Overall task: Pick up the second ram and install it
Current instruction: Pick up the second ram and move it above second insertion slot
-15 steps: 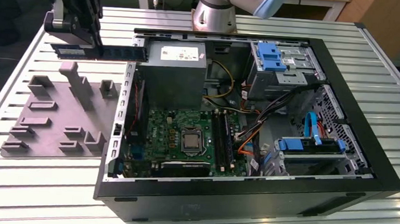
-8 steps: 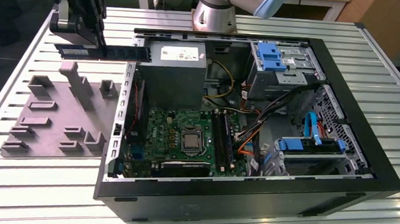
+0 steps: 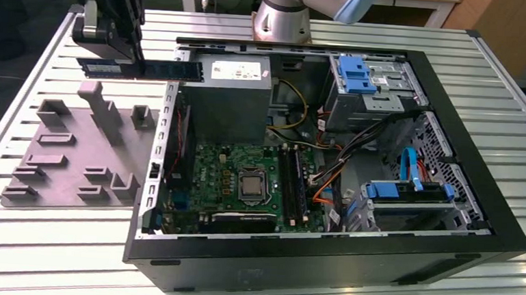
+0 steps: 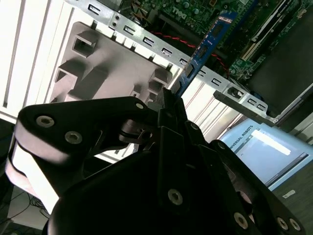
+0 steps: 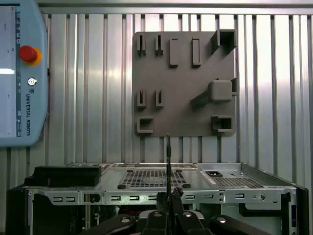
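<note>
My gripper (image 3: 140, 62) hangs over the table off the exterior view's left of the open computer case (image 3: 479, 202), shut on the second ram (image 3: 178, 70). This dark stick with black chips lies level and long-edge down, its far end reaching over the case's wall. In the second wrist view the ram (image 4: 209, 43) sticks out blue past the gripper (image 4: 173, 96) toward the green motherboard (image 4: 195, 10). In the first wrist view the ram (image 5: 168, 156) stands edge-on above the gripper (image 5: 168, 197). The long black memory slots (image 3: 292, 183) lie beside the motherboard's silver chip (image 3: 252, 186).
A grey fixture plate (image 3: 70, 156) with raised holders lies on the slatted table beside the case. Inside the case are a grey power supply (image 3: 234, 98), blue drive cages (image 3: 359, 74) and loose cables (image 3: 354, 153). A teach pendant (image 5: 22, 73) rests on the table. The arm's base (image 3: 285, 15) stands behind the case.
</note>
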Tool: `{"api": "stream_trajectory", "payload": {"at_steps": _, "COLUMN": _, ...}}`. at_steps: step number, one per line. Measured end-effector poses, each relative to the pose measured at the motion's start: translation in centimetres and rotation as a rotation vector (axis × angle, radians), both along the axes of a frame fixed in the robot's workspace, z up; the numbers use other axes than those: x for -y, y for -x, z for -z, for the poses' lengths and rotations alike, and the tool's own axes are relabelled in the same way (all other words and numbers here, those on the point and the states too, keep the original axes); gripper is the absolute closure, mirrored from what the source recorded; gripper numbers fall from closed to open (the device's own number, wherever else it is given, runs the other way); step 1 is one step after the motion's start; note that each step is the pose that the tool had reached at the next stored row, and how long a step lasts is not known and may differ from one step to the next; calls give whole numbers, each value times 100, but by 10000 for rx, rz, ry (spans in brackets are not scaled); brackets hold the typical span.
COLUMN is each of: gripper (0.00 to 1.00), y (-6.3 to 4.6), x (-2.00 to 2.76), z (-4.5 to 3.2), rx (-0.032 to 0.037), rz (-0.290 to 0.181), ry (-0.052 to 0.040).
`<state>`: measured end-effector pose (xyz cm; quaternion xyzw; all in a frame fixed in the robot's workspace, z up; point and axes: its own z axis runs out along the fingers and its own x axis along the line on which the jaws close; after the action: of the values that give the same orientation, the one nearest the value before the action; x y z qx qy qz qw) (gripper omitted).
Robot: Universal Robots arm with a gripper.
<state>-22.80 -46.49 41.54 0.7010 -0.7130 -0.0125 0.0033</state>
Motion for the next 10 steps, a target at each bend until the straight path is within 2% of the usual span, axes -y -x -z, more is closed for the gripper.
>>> {"api": "stream_trajectory", "payload": {"at_steps": 10, "gripper": 86, "y": -63, "x": 0, "z": 0, "rx": 1, "rz": 0, "ry": -1}}
